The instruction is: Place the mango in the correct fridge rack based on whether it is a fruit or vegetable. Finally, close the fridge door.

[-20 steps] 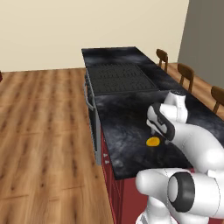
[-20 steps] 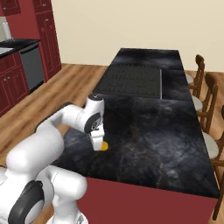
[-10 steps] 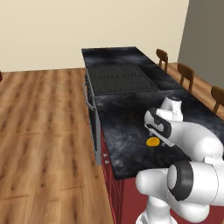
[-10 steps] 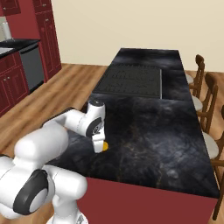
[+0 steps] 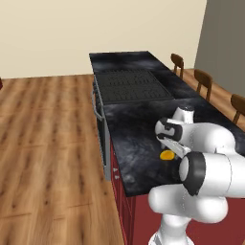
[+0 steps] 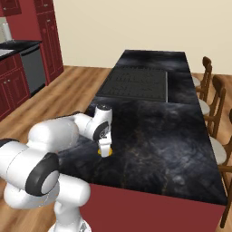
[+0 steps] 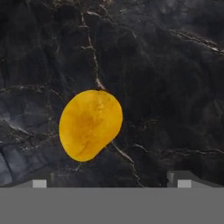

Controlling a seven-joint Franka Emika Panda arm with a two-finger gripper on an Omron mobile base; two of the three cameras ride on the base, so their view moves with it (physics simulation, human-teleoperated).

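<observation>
Left base view: end effector (image 5: 168, 149) lower over mango (image 5: 166, 155)

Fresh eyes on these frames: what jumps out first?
The orange-yellow mango lying alone on the black marble counter, near its front edge. The white arm bends low over it with the gripper open just above, fingertips spread wider than the fruit. Behind them a dark cooktop is set into the counter, and wooden chairs line its far side.
</observation>
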